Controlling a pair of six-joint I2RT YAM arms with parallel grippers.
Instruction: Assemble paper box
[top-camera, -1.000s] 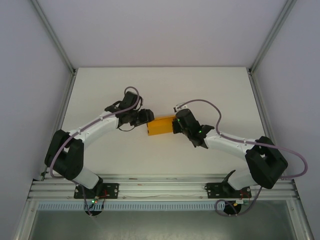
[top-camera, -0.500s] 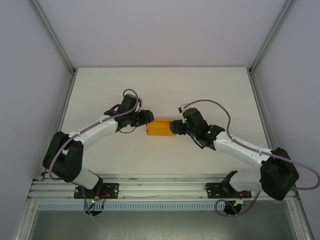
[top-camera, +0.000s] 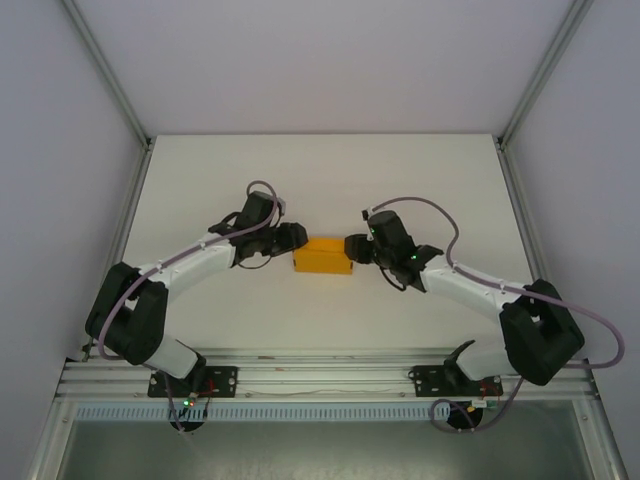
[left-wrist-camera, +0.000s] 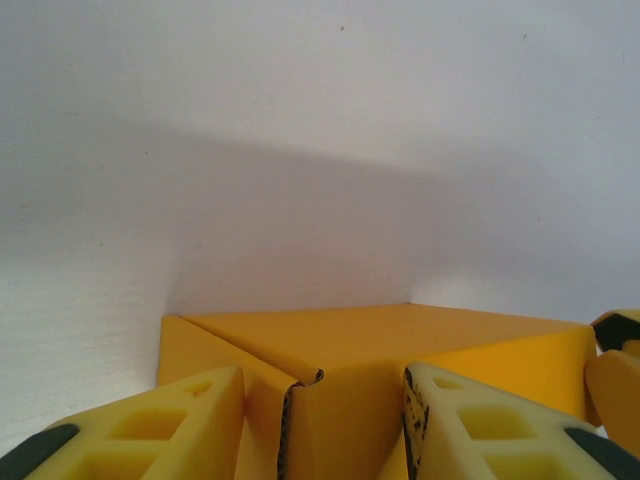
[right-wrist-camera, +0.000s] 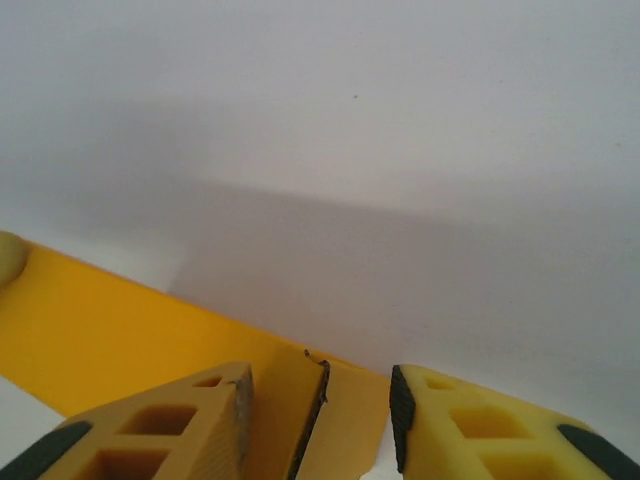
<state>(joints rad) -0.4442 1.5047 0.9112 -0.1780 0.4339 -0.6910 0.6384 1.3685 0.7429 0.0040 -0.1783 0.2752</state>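
Observation:
The paper box (top-camera: 322, 256) is a small orange-yellow closed box lying flat mid-table between the arms. My left gripper (top-camera: 291, 238) is at its left end and is open. In the left wrist view a box (left-wrist-camera: 400, 345) corner with a raw card edge pokes between the yellow fingers (left-wrist-camera: 150, 430). My right gripper (top-camera: 353, 247) is at the box's right end, also open. In the right wrist view a box (right-wrist-camera: 110, 325) end flap stands between the fingers (right-wrist-camera: 470, 425), with a sliver of table between card and right finger.
The white table (top-camera: 320, 170) stretches behind the box. Metal frame posts (top-camera: 520, 110) rise at the back corners. The arm bases sit on the rail (top-camera: 320, 380) at the near edge, with cables looping off both arms.
The box has turned from tilted to square with the table and stayed in nearly the same place. The right gripper turned a little and opened, and the left gripper stayed at the left end.

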